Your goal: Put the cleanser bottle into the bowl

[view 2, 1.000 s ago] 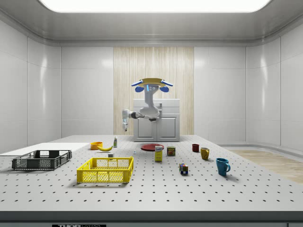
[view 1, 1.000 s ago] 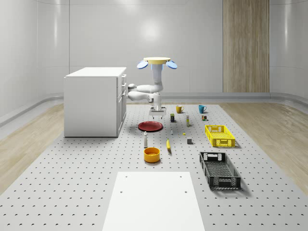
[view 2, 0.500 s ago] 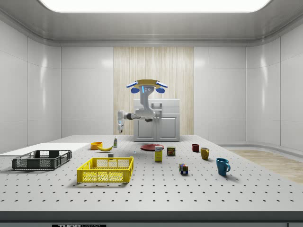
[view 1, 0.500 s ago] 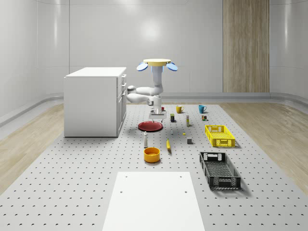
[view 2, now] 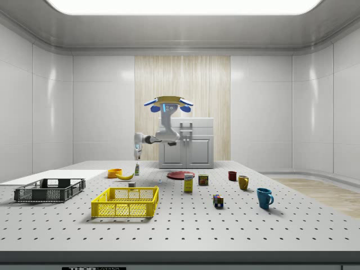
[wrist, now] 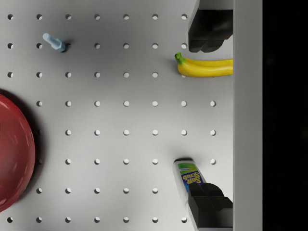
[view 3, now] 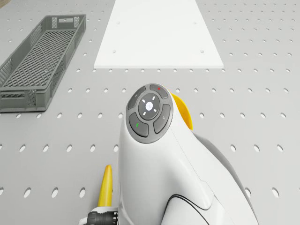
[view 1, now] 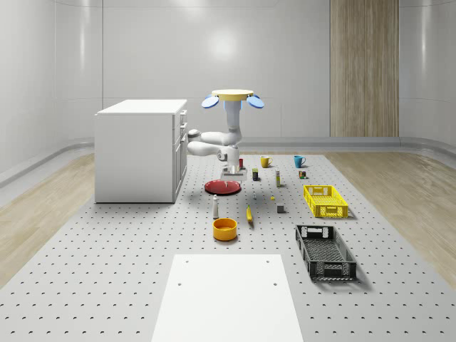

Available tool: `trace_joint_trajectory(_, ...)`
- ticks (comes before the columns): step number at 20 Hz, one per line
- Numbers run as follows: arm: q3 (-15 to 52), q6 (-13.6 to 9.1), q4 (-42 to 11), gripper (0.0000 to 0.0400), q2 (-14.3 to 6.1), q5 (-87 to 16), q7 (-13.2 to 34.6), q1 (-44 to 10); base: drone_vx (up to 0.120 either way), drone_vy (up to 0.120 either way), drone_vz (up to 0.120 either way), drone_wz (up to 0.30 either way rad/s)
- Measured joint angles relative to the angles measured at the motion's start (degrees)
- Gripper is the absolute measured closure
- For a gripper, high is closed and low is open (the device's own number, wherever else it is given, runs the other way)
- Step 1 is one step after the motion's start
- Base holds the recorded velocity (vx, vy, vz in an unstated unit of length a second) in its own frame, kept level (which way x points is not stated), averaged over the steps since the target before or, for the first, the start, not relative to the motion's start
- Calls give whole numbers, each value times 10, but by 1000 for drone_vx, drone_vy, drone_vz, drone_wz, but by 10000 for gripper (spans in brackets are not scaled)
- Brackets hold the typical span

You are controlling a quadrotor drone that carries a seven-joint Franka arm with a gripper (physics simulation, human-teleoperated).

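One finger [wrist: 208, 204] over cleanser bottle [wrist: 186, 178]

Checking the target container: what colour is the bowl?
Orange-yellow. The bowl shows best in the whole-scene view, standing on the table near the cleanser bottle.

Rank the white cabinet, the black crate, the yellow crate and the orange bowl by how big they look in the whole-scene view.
1. White cabinet
2. Black crate, though it sits nearer the camera
3. Yellow crate
4. Orange bowl
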Motion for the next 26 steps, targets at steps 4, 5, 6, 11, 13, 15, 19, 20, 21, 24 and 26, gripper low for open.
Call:
trace_joint_trajectory(4,1,3,0,0,-3,1,0,0,110,0,0,0)
trace_joint_trajectory(5,1,4,0,0,-5,2,-3,2,0,0,0,0)
trace_joint_trajectory(6,1,5,0,0,-6,2,-6,6,0,0,0,0)
trace_joint_trajectory(11,2,13,2,0,-13,6,-38,36,0,0,0,0)
trace_joint_trajectory(13,3,16,3,0,-16,7,-55,51,0,0,0,0)
trace_joint_trajectory(15,4,19,6,0,-20,9,-72,66,0,0,0,0)
trace_joint_trajectory(19,7,25,12,0,-26,13,-108,96,0,0,0,0)
trace_joint_trajectory(20,7,27,14,0,-27,15,-117,103,0,0,0,0)
trace_joint_trajectory(21,8,28,16,0,-29,16,-126,110,0,0,0,0)
trace_joint_trajectory(24,10,33,22,0,-32,19,-149,126,0,0,0,0)
trace_joint_trajectory(26,8,36,26,0,-35,18,-160,134,0,0,0,0)
